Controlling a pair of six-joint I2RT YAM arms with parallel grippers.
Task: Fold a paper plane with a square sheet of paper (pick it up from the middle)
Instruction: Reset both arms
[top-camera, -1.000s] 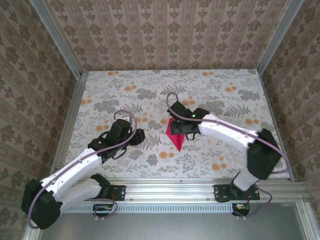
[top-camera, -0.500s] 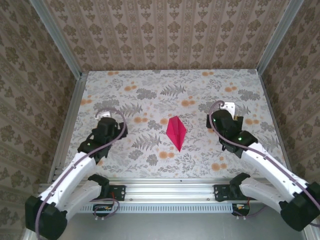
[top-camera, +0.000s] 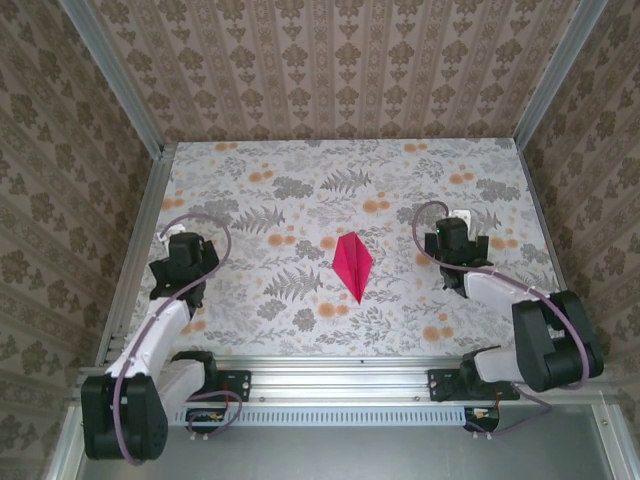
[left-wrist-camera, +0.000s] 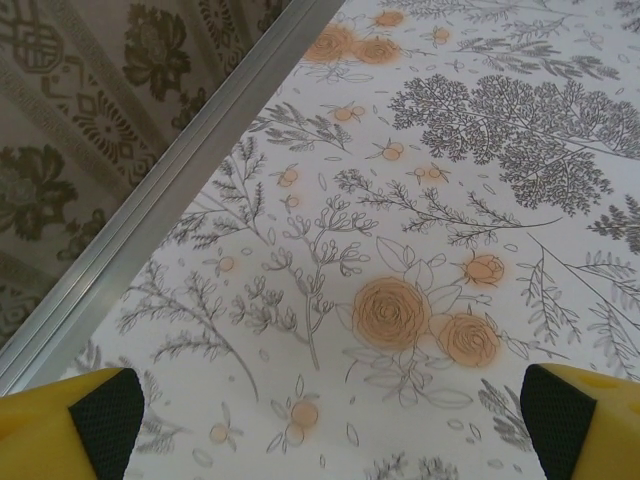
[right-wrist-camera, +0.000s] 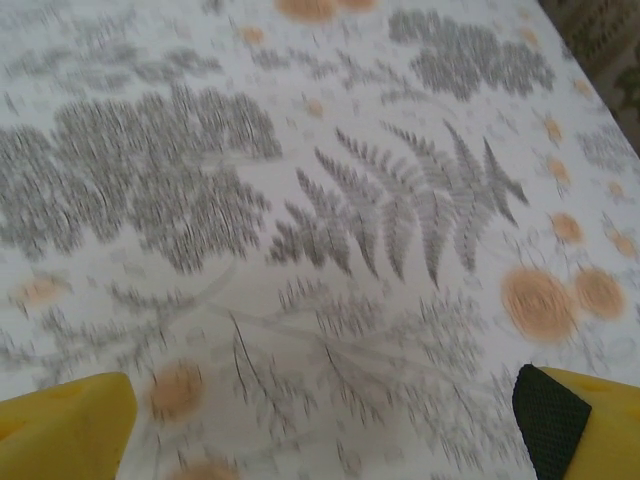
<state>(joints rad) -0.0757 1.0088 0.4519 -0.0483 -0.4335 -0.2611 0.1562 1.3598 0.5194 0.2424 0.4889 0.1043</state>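
Both arms had pulled back from the middle since a second earlier: the right arm (top-camera: 500, 290), which had been stooped over the paper plane (top-camera: 353, 262), now sat folded at its own side, and the left arm (top-camera: 165, 310) had drawn in toward the left rail (left-wrist-camera: 170, 190). The left jaws and the right jaws stood fully spread and held nothing; in each wrist view the yellow fingers (left-wrist-camera: 70, 420) sat at the bottom corners with bare floral desk (top-camera: 300, 180) between them. The plane lay flat on the desk between the two arms, touched by neither, its long axis running far-to-near with the sharper point toward the bases. The right jaws were somewhat nearer to it, so I judged any further reach would suit that arm, coming in across the crease. From overhead I got the plane and both arms together; the left wrist camera gave me the rail and wallpaper (left-wrist-camera: 90, 90) close up, while the right wrist picture was blurred.
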